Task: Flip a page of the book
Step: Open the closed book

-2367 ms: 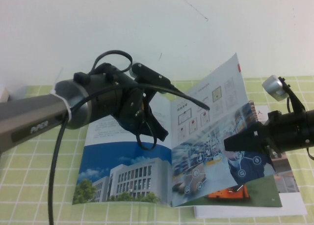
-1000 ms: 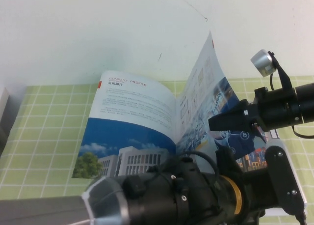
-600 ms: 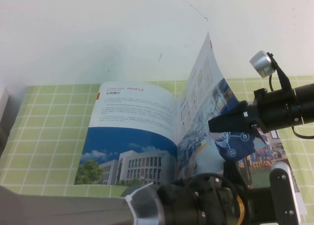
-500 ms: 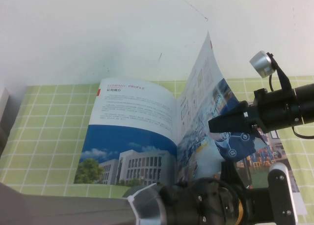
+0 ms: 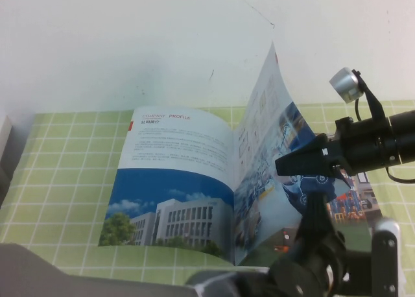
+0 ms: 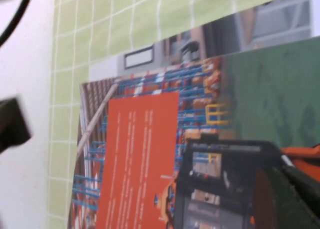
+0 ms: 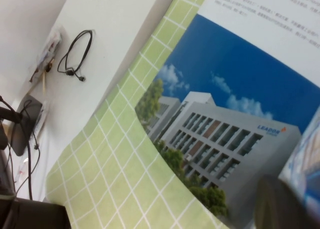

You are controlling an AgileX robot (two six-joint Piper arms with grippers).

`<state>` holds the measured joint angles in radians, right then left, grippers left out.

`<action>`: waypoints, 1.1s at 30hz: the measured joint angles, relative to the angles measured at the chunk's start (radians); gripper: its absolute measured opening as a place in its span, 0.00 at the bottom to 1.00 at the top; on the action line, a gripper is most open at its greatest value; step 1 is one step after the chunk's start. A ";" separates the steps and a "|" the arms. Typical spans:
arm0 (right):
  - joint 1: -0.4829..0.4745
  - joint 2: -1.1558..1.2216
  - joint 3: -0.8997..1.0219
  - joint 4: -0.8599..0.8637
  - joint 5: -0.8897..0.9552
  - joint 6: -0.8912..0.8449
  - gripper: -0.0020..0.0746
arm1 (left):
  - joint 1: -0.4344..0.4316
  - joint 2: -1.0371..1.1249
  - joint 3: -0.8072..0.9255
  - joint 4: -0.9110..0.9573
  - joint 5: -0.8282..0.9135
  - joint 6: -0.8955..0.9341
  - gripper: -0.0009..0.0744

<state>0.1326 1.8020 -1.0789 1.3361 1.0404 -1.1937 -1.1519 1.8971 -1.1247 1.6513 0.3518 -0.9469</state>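
We have the book [image 5: 168, 180] lying open on the green checked mat [image 5: 52, 174] that covers the desk, its "COMPANY PROFILE" leaf flat on our left. The page [image 5: 272, 122] we are turning stands nearly upright from the spine, bowed a little, its certificate face towards the left.

Our right pincer [image 5: 282, 165] reaches in from the right at mid-height of that sheet, its fingers apart, in front of the sheet's certificate face (whether it pinches any paper we cannot tell, for the tips end at the sheet). The left pincer [image 5: 311, 200] comes up from the near edge of the high view, just below the right one and close to the lower part of the raised sheet; its wrist view looks along the warehouse-rack spread [image 6: 150, 139] with the orange band, but whether it is spread or pressed together we cannot tell.

To do this step well, we think the sheet should be carried on leftward in an arc about the spine, not dragged flat. Glossy, soft paper tends to buckle or slip off smooth tips, so a slow sweep with contact kept near the outer half of the sheet seems wise. Once it leans past upright, it should fall onto the left leaf under its own weight.
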 joint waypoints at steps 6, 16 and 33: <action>0.000 0.000 0.000 0.000 0.001 0.000 0.02 | -0.048 0.094 -0.008 0.049 0.168 0.029 0.01; 0.000 0.000 0.000 -0.012 0.001 0.000 0.02 | -0.048 0.154 -0.010 0.051 0.316 0.093 0.01; 0.000 0.000 0.000 -0.004 0.067 -0.015 0.58 | -0.048 0.154 -0.010 0.049 0.404 0.120 0.01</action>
<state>0.1326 1.8020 -1.0789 1.3321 1.1071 -1.2090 -1.2003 2.0506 -1.1348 1.7003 0.7557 -0.8266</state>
